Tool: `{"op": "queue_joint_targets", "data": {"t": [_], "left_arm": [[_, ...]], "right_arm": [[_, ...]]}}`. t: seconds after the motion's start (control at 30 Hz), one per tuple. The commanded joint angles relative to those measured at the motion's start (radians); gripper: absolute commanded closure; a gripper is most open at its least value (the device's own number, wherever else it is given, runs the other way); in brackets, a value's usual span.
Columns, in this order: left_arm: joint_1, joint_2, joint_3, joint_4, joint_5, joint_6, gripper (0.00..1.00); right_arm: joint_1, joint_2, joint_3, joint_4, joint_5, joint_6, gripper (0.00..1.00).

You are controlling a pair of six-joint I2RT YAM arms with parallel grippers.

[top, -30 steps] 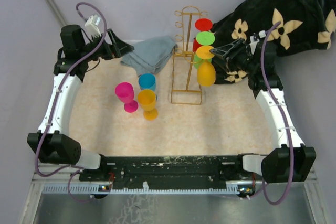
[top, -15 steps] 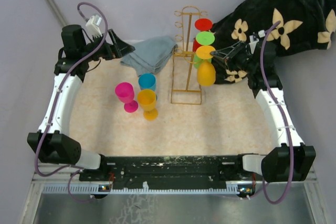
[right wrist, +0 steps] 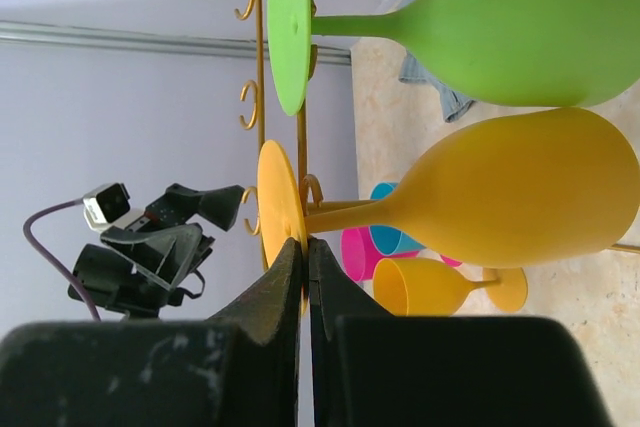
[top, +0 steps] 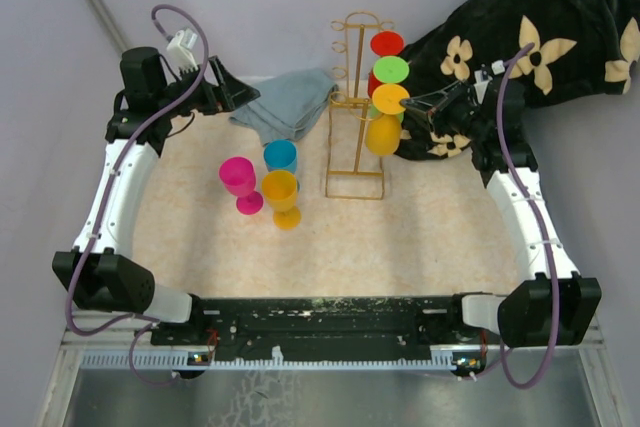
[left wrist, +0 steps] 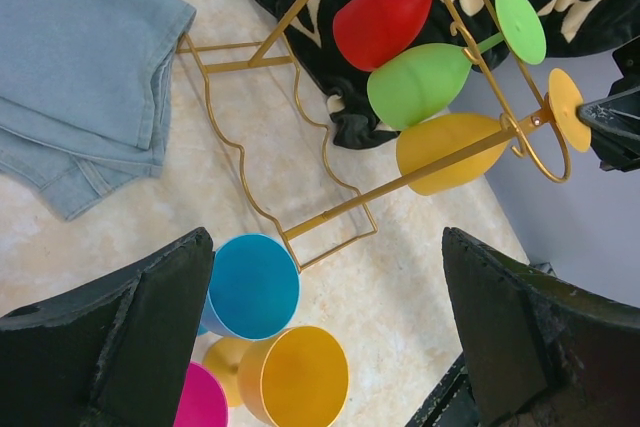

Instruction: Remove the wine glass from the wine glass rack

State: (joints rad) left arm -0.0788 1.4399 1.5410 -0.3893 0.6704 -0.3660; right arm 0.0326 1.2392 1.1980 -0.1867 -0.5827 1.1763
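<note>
The gold wire wine glass rack (top: 356, 107) stands at the back middle of the table. Three glasses hang upside down on its right side: red (top: 386, 45), green (top: 391, 71) and yellow (top: 384, 132). My right gripper (top: 412, 103) is shut on the rim of the yellow glass's round foot (right wrist: 280, 207), which still sits at its hook. The left wrist view shows the same rack (left wrist: 300, 177) and yellow glass (left wrist: 450, 152). My left gripper (top: 245, 94) is open and empty at the back left, over the blue cloth.
Pink (top: 238, 177), blue (top: 280, 157) and yellow (top: 281, 193) glasses stand on the table left of the rack. A folded blue cloth (top: 285, 102) lies at the back. A black flowered blanket (top: 520, 37) covers the back right corner behind my right arm.
My right gripper shut on the yellow glass's foot. The yellow bowl swung slightly left toward the rack. The left arm has hardly moved.
</note>
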Motion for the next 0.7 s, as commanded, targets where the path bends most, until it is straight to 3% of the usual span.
{"op": "queue_joint_targets", "data": {"t": [0.0, 0.67], "left_arm": [[-0.009, 0.005, 0.004, 0.015, 0.009, 0.014, 0.0], [-0.01, -0.004, -0.007, 0.018, 0.006, 0.019, 0.0]], "right_arm": [[0.005, -0.03, 0.044, 0.071, -0.008, 0.028, 1.0], [-0.008, -0.054, 0.066, 0.113, -0.02, 0.107, 1.0]]}}
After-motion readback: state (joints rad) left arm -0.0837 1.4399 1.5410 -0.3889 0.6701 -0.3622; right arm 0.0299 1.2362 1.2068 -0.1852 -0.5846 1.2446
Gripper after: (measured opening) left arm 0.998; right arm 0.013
